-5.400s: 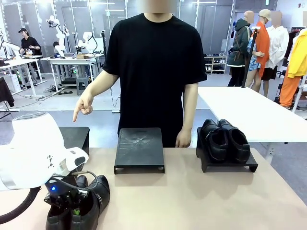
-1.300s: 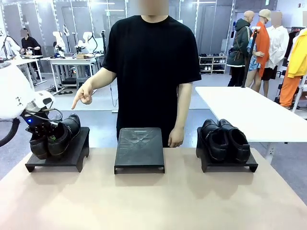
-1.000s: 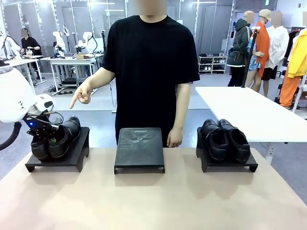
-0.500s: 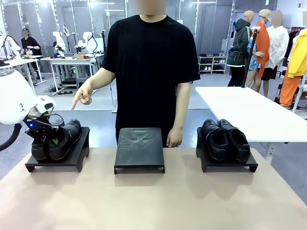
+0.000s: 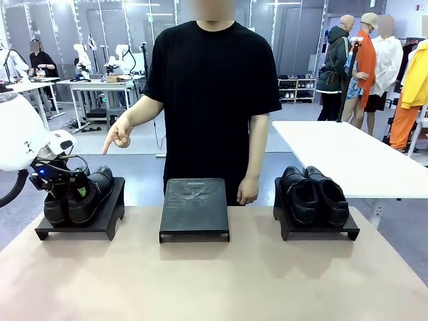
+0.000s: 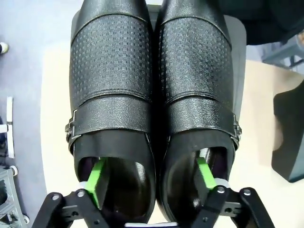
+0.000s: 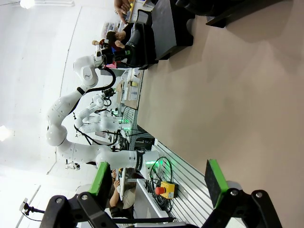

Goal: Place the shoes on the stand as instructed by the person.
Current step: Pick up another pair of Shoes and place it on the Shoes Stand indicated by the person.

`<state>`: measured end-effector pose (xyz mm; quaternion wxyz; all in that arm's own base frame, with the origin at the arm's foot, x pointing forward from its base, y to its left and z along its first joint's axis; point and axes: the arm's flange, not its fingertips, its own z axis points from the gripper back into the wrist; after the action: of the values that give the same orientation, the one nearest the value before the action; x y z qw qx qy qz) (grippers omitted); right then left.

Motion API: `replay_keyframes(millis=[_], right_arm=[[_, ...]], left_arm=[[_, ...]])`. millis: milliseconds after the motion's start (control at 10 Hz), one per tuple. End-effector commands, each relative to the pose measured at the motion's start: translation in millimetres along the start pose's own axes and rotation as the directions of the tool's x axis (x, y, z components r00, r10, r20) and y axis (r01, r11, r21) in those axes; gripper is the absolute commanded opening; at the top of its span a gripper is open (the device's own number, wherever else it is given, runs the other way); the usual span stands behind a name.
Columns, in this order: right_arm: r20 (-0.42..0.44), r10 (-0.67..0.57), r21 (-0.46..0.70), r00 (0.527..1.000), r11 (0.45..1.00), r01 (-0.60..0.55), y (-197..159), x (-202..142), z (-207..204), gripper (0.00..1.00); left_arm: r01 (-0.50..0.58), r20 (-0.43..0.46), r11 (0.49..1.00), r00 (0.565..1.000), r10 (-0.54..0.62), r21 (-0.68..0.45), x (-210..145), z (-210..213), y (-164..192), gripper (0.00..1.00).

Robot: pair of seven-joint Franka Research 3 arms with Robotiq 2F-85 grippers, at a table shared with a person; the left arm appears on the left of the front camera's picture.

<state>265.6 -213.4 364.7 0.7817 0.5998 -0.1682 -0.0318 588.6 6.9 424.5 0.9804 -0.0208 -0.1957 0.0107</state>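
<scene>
My left gripper (image 6: 151, 178) has one green pad inside each collar of the glossy black textured-leather shoe pair (image 6: 152, 90), spread wide, not pinching. They rest on the black left stand (image 5: 100, 217) beneath me, likely stiff, slick, moderately heavy; the collars offer the surest hold.

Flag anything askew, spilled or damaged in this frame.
Nothing stands out. One pair of shoes sits side by side on the left stand, the left gripper with a finger in each shoe; the other pair rests squarely on the right stand.
</scene>
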Motion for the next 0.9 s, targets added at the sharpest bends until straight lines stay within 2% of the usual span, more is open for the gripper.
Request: replay_keyframes(millis=[0,100,200,800], right_arm=[[-0.016,0.008,0.001,1.000,1.000,-0.008,0.5,-1.3,4.3,1.00],[-0.016,0.008,0.001,1.000,1.000,-0.008,0.5,-1.3,4.3,1.00],[-0.016,0.008,0.001,1.000,1.000,-0.008,0.5,-1.3,4.3,1.00],[-0.016,0.008,0.001,1.000,1.000,-0.008,0.5,-1.3,4.3,1.00]], left_arm=[[-0.035,0.007,0.999,0.999,0.035,0.006,-11.6,12.2,-6.1,0.99],[-0.029,0.002,1.000,1.000,0.029,-0.011,-18.5,17.5,-10.3,0.89],[-0.008,0.004,1.000,1.000,0.008,-0.001,-1.4,4.1,-1.0,0.89],[-0.008,0.004,1.000,1.000,0.008,-0.001,-1.4,4.1,-1.0,0.89]])
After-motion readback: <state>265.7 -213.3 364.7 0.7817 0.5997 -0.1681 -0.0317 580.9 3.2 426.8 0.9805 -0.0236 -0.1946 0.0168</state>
